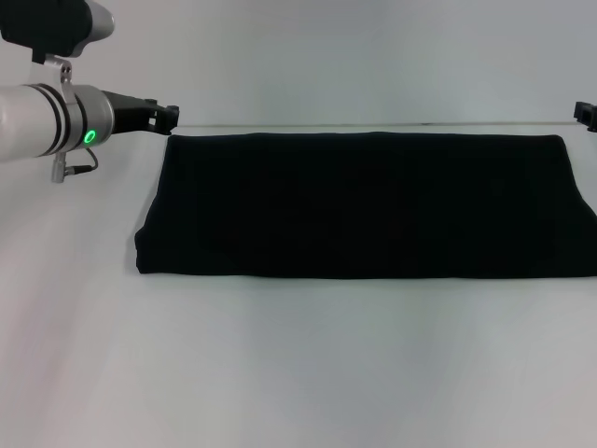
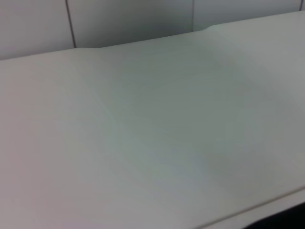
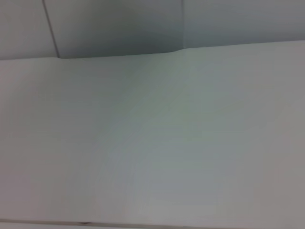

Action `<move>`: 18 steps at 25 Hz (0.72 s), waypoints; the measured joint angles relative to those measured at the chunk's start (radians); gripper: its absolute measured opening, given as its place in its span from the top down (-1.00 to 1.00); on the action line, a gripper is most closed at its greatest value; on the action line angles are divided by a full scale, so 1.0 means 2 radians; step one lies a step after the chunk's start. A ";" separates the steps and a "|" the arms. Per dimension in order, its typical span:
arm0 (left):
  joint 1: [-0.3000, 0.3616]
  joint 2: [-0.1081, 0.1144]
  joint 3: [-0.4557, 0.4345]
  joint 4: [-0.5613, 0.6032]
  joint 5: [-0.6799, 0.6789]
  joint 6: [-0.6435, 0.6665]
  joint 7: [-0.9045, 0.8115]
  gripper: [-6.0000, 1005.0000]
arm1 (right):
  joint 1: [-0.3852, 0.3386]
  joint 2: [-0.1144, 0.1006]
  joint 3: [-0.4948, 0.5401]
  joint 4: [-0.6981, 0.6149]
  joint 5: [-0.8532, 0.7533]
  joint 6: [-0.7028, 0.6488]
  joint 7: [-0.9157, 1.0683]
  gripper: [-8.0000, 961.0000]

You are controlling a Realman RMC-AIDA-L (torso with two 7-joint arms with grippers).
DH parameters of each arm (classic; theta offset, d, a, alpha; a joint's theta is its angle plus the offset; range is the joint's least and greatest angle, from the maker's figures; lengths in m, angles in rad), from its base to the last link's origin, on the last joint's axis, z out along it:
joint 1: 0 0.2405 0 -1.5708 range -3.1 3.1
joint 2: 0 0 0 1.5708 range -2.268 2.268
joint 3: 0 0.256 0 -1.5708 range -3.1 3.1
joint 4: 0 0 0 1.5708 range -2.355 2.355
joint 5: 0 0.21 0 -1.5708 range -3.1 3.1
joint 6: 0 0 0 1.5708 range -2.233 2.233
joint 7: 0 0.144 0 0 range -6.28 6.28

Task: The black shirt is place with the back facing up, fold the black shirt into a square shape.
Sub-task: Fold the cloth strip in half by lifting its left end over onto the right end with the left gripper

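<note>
The left gripper [image 1: 171, 114] hovers just off the far left corner of the black shirt [image 1: 364, 205]; whether it is released or clenched cannot be told. The shirt lies flat on the white table [image 1: 298, 364] as a wide, folded band, its long edges running left to right. The right gripper [image 1: 585, 114] barely shows at the far right corner. Judging by the shape, a lengthwise fold is done; the next move likely calls for bringing one short end across to make a square.

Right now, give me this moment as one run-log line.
black shirt: folded into wide rectangle, not square | left gripper: at its far left corner, off cloth | right gripper: far right edge
</note>
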 joint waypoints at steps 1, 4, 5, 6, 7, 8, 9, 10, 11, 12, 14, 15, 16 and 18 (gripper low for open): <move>0.001 -0.001 -0.001 0.000 0.000 -0.008 0.000 0.56 | 0.000 0.000 -0.002 -0.001 0.000 0.001 0.000 0.65; 0.004 -0.002 -0.003 0.001 0.000 -0.019 -0.012 0.37 | 0.001 0.001 -0.003 -0.008 0.002 -0.018 0.001 0.48; 0.005 -0.002 -0.003 0.004 0.000 -0.012 -0.021 0.30 | 0.001 0.001 -0.003 -0.008 0.002 -0.018 0.001 0.39; 0.006 -0.002 -0.002 0.008 0.000 -0.002 -0.031 0.24 | 0.000 0.000 -0.002 -0.011 0.003 -0.031 0.002 0.30; 0.009 -0.001 -0.002 0.015 0.000 0.017 -0.039 0.17 | -0.003 -0.002 -0.001 -0.017 0.006 -0.057 0.007 0.22; 0.013 -0.001 -0.002 0.027 0.000 0.047 -0.049 0.08 | -0.006 -0.003 0.000 -0.023 0.010 -0.082 0.013 0.13; 0.018 0.000 -0.002 0.041 0.000 0.079 -0.058 -0.02 | -0.010 -0.004 0.000 -0.028 0.015 -0.105 0.018 0.04; 0.032 -0.002 -0.002 0.075 0.000 0.137 -0.072 -0.12 | -0.016 -0.006 0.000 -0.034 0.022 -0.136 0.024 -0.04; 0.032 -0.002 -0.002 0.075 0.000 0.137 -0.072 -0.21 | -0.020 -0.007 0.000 -0.037 0.028 -0.157 0.027 -0.13; 0.043 -0.006 -0.002 0.097 0.000 0.162 -0.076 -0.31 | -0.025 -0.008 0.000 -0.038 0.035 -0.177 0.030 -0.21; 0.062 -0.017 0.000 0.130 0.000 0.189 -0.079 -0.39 | -0.033 -0.007 -0.001 -0.039 0.047 -0.214 0.033 -0.38; 0.073 -0.024 0.000 0.149 0.000 0.206 -0.080 -0.43 | -0.037 -0.005 -0.002 -0.039 0.049 -0.229 0.033 -0.46; 0.081 -0.029 0.000 0.163 0.000 0.220 -0.080 -0.47 | -0.040 -0.004 -0.003 -0.039 0.049 -0.241 0.032 -0.55; 0.096 -0.035 0.001 0.192 -0.001 0.270 -0.081 -0.55 | -0.045 -0.002 -0.005 -0.042 0.049 -0.274 0.030 -0.63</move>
